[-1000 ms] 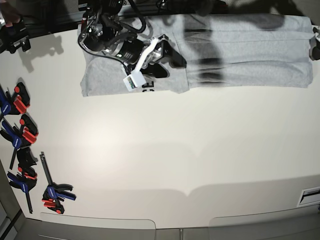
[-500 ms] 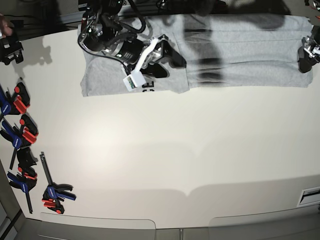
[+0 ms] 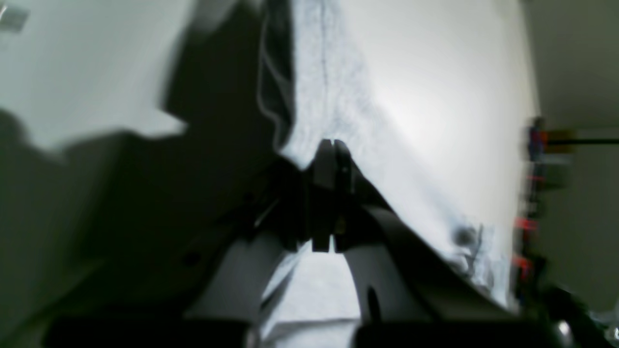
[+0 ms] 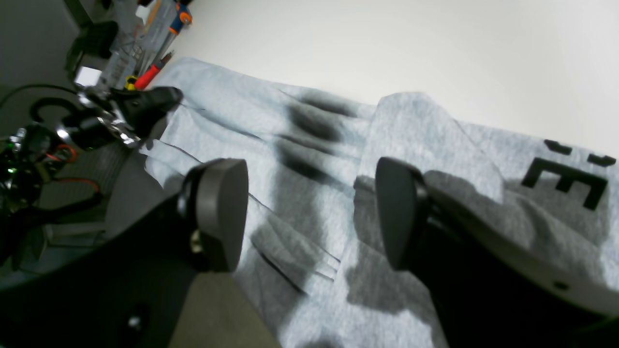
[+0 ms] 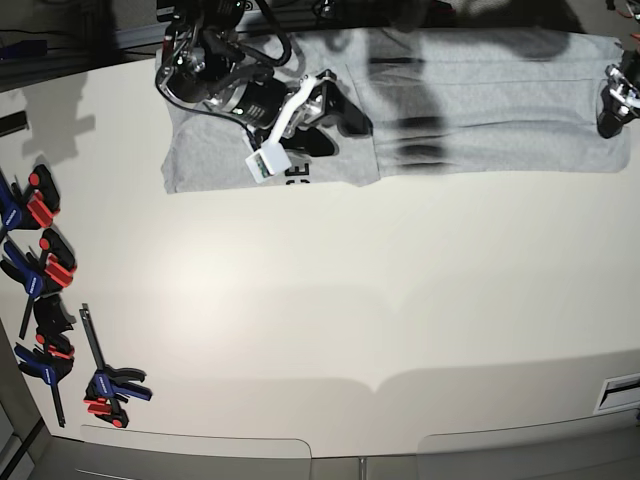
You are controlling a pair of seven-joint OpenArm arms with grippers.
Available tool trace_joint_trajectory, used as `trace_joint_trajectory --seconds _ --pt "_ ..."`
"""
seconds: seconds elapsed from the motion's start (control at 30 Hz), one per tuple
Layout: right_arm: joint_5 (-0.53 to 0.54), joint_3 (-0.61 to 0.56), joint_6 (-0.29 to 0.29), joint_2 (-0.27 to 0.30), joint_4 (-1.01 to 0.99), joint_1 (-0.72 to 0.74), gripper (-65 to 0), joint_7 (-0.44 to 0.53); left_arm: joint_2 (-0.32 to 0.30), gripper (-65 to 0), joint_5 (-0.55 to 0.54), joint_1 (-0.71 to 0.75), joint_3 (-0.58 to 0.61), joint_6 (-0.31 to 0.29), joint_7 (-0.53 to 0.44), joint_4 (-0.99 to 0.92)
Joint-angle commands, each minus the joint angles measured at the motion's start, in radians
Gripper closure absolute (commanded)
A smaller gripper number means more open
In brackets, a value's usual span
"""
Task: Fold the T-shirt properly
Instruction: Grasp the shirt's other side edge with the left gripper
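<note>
The light grey T-shirt (image 5: pixel 480 100) lies spread along the table's far edge, its left part folded over with black lettering (image 5: pixel 297 172) peeking out. My right gripper (image 5: pixel 335 108) hovers open over that left part. In the right wrist view its pads (image 4: pixel 220 212) stand wide apart above the T-shirt (image 4: pixel 309 145), near a black letter E (image 4: pixel 563 183). My left gripper (image 5: pixel 610 105) sits at the shirt's right end. The blurred left wrist view shows the left gripper (image 3: pixel 331 144) pressed shut at the edge of the T-shirt (image 3: pixel 338 87).
Several blue, red and black clamps (image 5: pixel 40 270) lie along the table's left side, one more near the front (image 5: pixel 110 385). A white block (image 5: pixel 267 161) hangs from the right arm. Cables and tools (image 4: pixel 154 29) crowd the space behind the table.
My left gripper has closed at the shirt's right edge. The dark object at the table's far left corner has mostly left the view. The right arm has not moved.
</note>
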Motion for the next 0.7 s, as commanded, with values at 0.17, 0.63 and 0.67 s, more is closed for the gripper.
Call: trace_joint_trajectory --seconds 0.17,0.63,0.67 --pt "-0.092 0.041 0.005 -0.003 0.018 0.005 -39.0 0.057 0.076 0.0 -0.043 0.040 -0.012 -0.013 0.066 0.257" --pt "-0.103 0.274 -0.002 0.052 0.018 0.004 -39.0 0.095 0.340 0.0 0.134 0.070 0.329 -0.013 -0.017 0.631" --pt "-0.103 0.281 -0.004 0.063 0.018 0.004 -39.0 0.095 0.354 0.0 0.151 0.058 0.360 -0.013 -0.021 0.631"
